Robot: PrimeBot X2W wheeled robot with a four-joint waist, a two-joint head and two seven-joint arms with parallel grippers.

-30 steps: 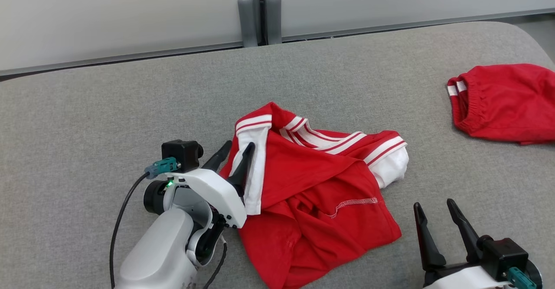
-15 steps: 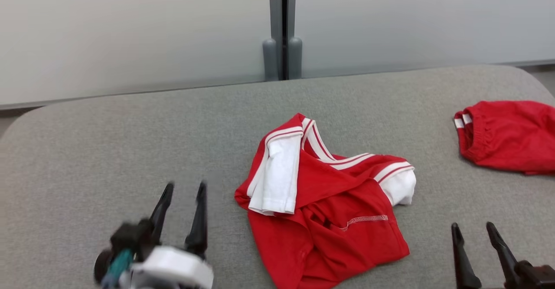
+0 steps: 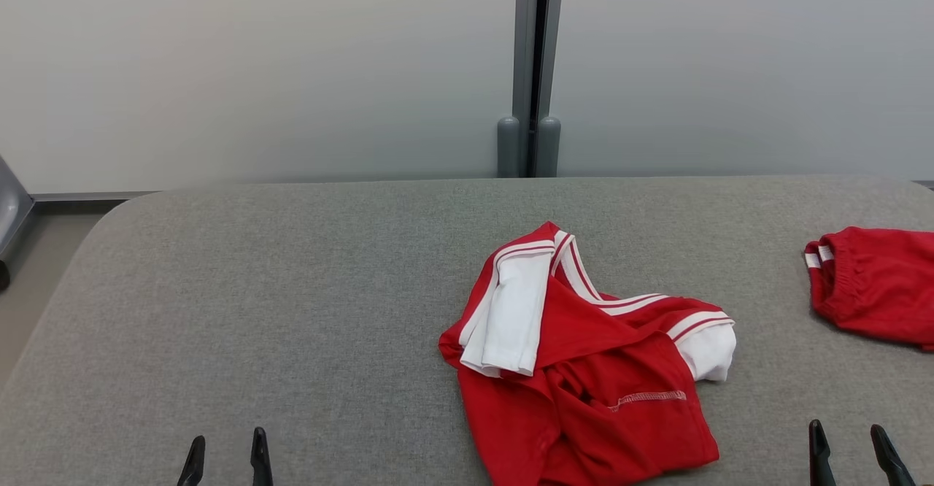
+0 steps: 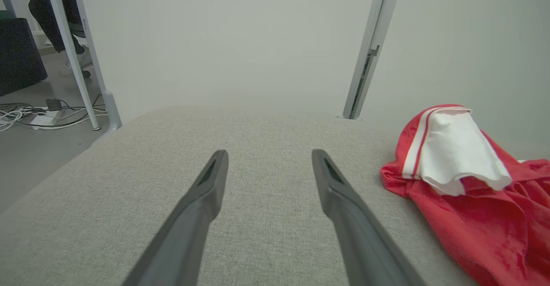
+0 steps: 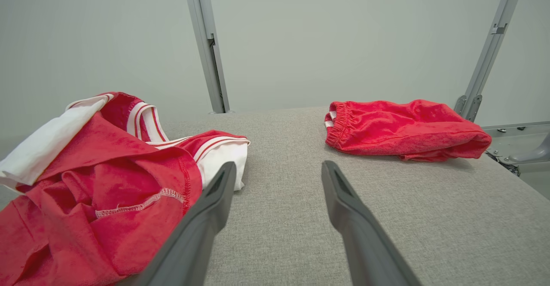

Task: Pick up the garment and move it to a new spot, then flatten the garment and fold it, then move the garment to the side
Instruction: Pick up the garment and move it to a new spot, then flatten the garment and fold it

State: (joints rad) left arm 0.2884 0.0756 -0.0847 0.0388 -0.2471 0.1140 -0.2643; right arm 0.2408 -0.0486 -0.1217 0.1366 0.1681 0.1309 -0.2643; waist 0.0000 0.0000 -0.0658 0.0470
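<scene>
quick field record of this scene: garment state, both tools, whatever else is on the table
surface: grey padded table
main garment: red and white garment, crumpled in a heap, neither flat nor folded, right of centre
left tool: open, empty, apart from the garment, to its left
right tool: open, empty, near the garment's right side, not gripping it
other item: second red garment, bunched at the far right, elastic band showing
task status: flattening not yet done

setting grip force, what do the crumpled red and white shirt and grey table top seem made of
Crumpled red and white shirt: probably soft knit fabric, matte, slightly fuzzy; it slumps in loose folds with a stitched hem. Grey table top: seemingly a woven textile covering, matte; a fine flecked weave shows.
</scene>
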